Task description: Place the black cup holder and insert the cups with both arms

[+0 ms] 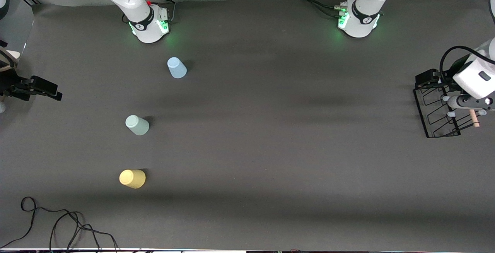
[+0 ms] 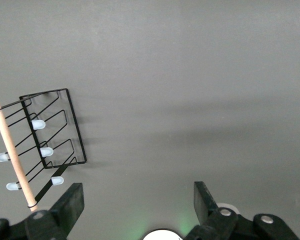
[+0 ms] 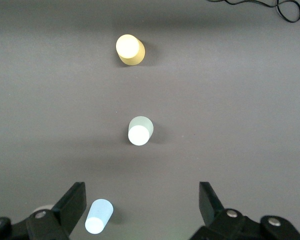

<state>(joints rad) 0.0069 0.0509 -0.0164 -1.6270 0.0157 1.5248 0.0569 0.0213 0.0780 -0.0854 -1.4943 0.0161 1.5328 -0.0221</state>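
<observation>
The black cup holder [image 1: 439, 110] stands on the counter [image 1: 270, 148] at the left arm's end, about three o'clock in the front view, with its wooden rod handle [image 2: 12, 152] running along the top, presumably as the part meant to be gripped. The left pincer [image 2: 135, 200] hangs well above the holder with its fingers spread wide and nothing between them, so the rack is not yet grasped; by my reading, it is lining up on the handle.

The three cups stand upside down, well apart, in a line toward the right arm's end: the light blue cup [image 1: 176, 67] at about ten o'clock, the sage green cup [image 1: 137, 125] around nine, the yellow cup [image 1: 132, 178] near eight. The right pincer [image 3: 142, 202] hangs over that end, released and empty, and the arm waits.
</observation>
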